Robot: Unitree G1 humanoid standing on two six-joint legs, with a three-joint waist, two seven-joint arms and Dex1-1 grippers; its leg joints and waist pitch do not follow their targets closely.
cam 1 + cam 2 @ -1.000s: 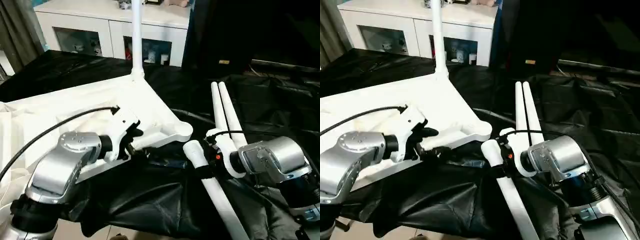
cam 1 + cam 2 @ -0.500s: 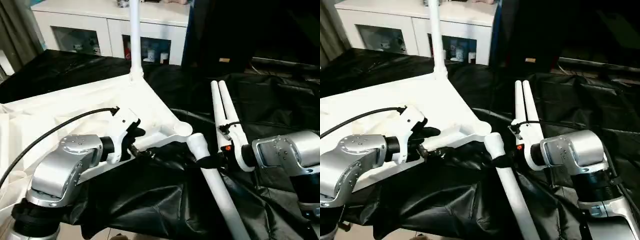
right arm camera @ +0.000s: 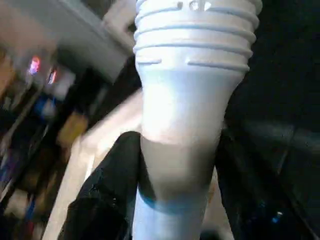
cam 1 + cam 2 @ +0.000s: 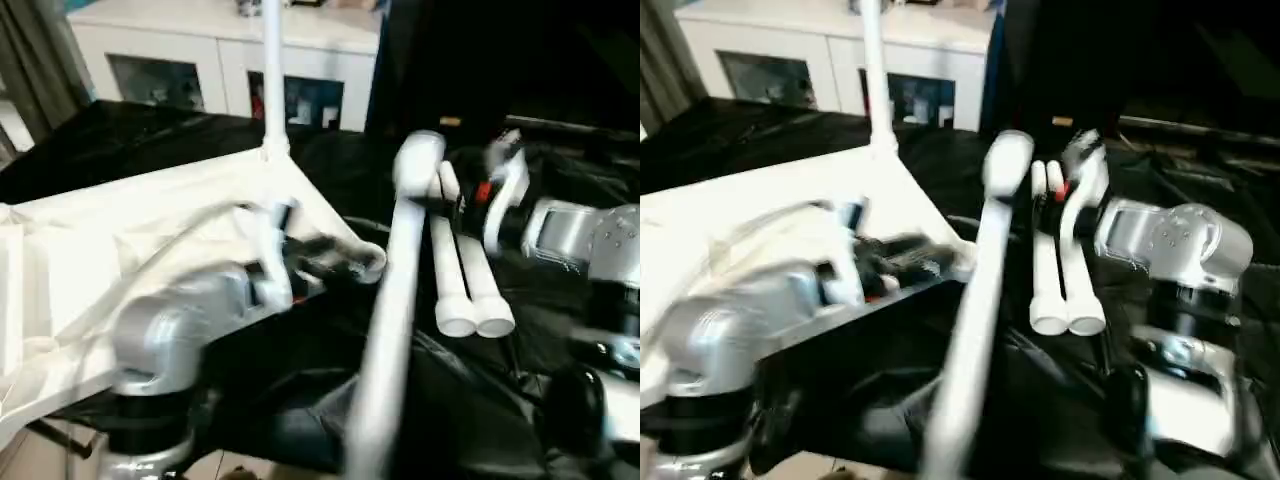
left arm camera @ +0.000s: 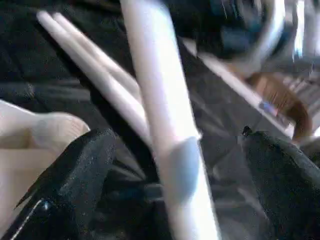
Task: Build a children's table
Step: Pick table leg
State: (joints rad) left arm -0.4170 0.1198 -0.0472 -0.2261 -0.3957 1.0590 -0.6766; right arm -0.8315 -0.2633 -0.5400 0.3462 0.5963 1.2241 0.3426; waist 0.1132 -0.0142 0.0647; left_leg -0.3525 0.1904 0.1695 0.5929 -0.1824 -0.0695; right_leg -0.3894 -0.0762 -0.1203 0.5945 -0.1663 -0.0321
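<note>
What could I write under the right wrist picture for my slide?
The right claw grips a white table leg just below its ribbed end.

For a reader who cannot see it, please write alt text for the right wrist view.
A white table leg, with a ribbed end, stands clamped between the two black fingers of the right tool. Behind it lie the white tabletop and black cloth, blurred.

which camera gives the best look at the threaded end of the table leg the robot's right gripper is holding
The right wrist view: the ridged end of the leg sits close up, with the right gripper clamped just below it. The head views show the whole leg motion-blurred, ridges unreadable. The left wrist view shows its smooth shaft.
</note>
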